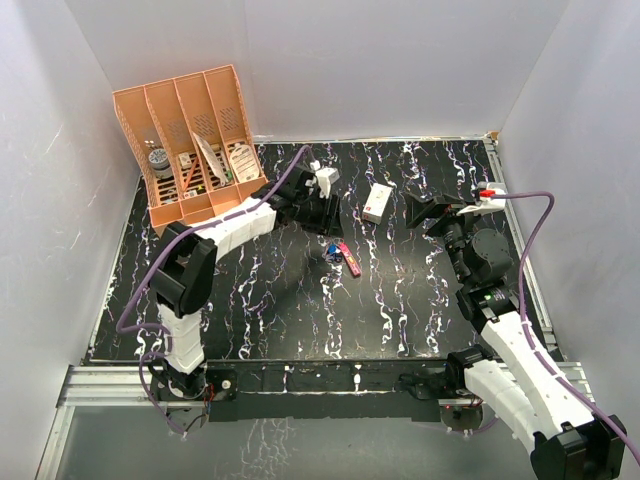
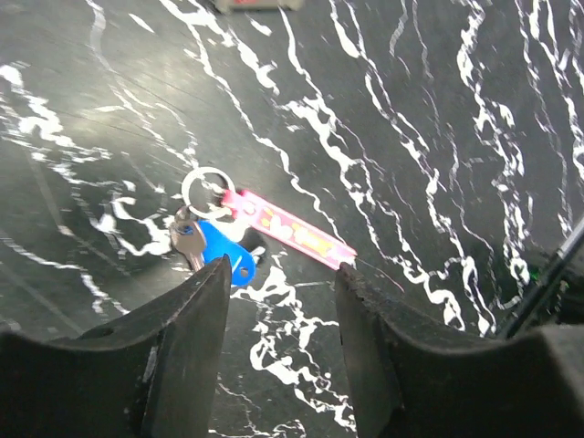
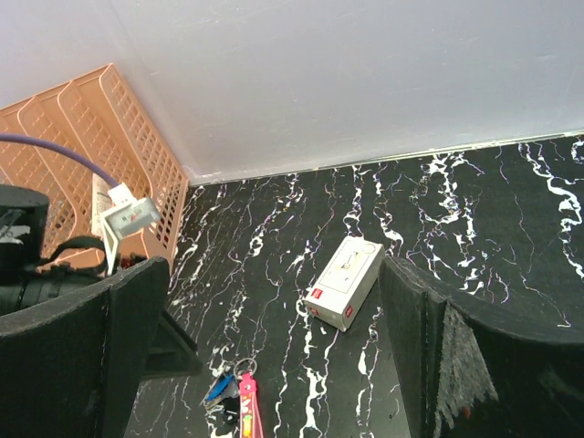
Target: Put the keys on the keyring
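Keys bunched at keyring, centre-left of frame — seemingly threaded already.
Left gripper part-open, empty; right gripper wide, empty — next, check seating.

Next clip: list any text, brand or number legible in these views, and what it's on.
No text can be read in any view.
white box: faint print on top and a red end label, too small.
keyring strap: yellowish marks, blurred.
Cards in the orange organizer: too small.
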Tool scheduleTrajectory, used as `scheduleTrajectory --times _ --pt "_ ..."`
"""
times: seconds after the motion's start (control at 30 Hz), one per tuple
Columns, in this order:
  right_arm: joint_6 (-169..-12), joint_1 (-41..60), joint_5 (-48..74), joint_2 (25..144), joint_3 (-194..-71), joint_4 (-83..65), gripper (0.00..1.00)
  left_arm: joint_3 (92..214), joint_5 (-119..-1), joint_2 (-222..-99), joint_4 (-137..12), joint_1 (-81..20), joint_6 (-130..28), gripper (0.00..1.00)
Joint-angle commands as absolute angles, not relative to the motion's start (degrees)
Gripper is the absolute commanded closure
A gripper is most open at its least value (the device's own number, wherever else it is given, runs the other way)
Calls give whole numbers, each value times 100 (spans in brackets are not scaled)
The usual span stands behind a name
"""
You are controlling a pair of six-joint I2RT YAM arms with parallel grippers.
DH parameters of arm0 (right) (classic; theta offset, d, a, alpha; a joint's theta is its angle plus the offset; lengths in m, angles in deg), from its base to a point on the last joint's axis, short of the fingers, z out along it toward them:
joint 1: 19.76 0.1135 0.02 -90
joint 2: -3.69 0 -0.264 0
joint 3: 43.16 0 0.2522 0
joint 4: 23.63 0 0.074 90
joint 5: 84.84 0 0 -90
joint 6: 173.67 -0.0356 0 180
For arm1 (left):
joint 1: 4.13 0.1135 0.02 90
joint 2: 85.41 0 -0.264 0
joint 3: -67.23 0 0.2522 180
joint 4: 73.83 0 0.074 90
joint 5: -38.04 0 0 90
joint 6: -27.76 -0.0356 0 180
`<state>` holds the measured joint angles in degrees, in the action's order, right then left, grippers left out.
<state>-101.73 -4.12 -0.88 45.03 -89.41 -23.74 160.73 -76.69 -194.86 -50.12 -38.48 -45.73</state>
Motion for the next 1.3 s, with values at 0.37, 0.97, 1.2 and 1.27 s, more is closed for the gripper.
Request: scheduleTrajectory --times 0.37,0.97,1.2,1.27 --pt "-10185 -432 120 4641 -9316 -2395 2 15449 -4253 -16703 -5495 -3771 -4255 2" --pt "-10906 -429 -621 4434 -9379 -1602 2 15024 -3702 -15676 -5501 -3783 -3754 1" --pt "-10997 -429 -750 4357 -9398 -1576 2 14817 -3747 -15418 -5588 -3782 -3715 2" --pt "-10946 -429 -803 4409 -9456 -1546 2 14832 -3666 -15356 -5491 -3784 -3733 2"
